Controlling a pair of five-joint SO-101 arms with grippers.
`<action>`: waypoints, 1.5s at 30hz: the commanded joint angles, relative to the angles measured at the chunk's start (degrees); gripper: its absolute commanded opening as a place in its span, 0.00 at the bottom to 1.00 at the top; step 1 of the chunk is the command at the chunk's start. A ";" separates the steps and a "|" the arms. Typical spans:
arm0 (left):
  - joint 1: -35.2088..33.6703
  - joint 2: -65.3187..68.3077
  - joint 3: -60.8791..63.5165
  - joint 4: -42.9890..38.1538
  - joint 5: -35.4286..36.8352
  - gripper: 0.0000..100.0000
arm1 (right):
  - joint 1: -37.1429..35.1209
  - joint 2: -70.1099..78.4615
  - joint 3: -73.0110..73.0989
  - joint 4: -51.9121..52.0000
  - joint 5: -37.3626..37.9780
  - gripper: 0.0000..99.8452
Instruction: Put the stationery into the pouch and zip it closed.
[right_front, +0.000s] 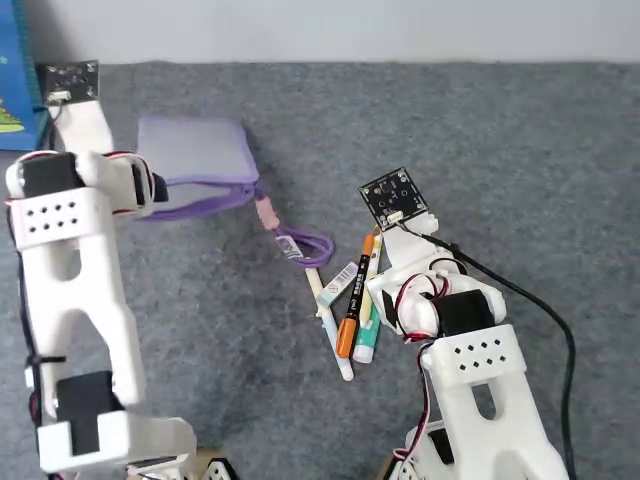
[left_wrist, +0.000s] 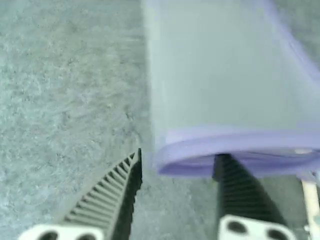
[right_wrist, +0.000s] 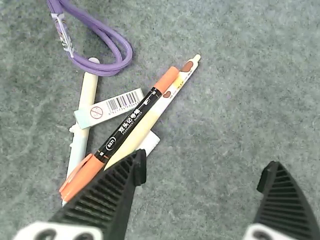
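Grey mat (right_front: 500, 150), pens (right_front: 350, 300) lengthwise toward wall (right_front: 300, 30)

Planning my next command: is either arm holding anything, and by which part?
Nothing is held. The left gripper has jaws open at the pouch mouth, one tip behind its rim; the right gripper is open above the pens.

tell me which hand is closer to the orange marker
Right. The right hand hovers beside the orange marker; the left hand is at the mouth of the purple pouch.
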 joint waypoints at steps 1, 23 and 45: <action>-0.70 1.41 -2.77 -3.52 -2.46 0.17 | 0.22 -1.27 -0.35 -0.22 0.09 0.36; -2.73 2.99 -2.42 -2.11 -2.73 0.01 | -0.31 -1.19 2.90 -4.09 0.62 0.36; -13.80 2.81 17.19 -10.81 -2.99 0.01 | -14.20 41.54 -35.69 6.11 4.40 0.32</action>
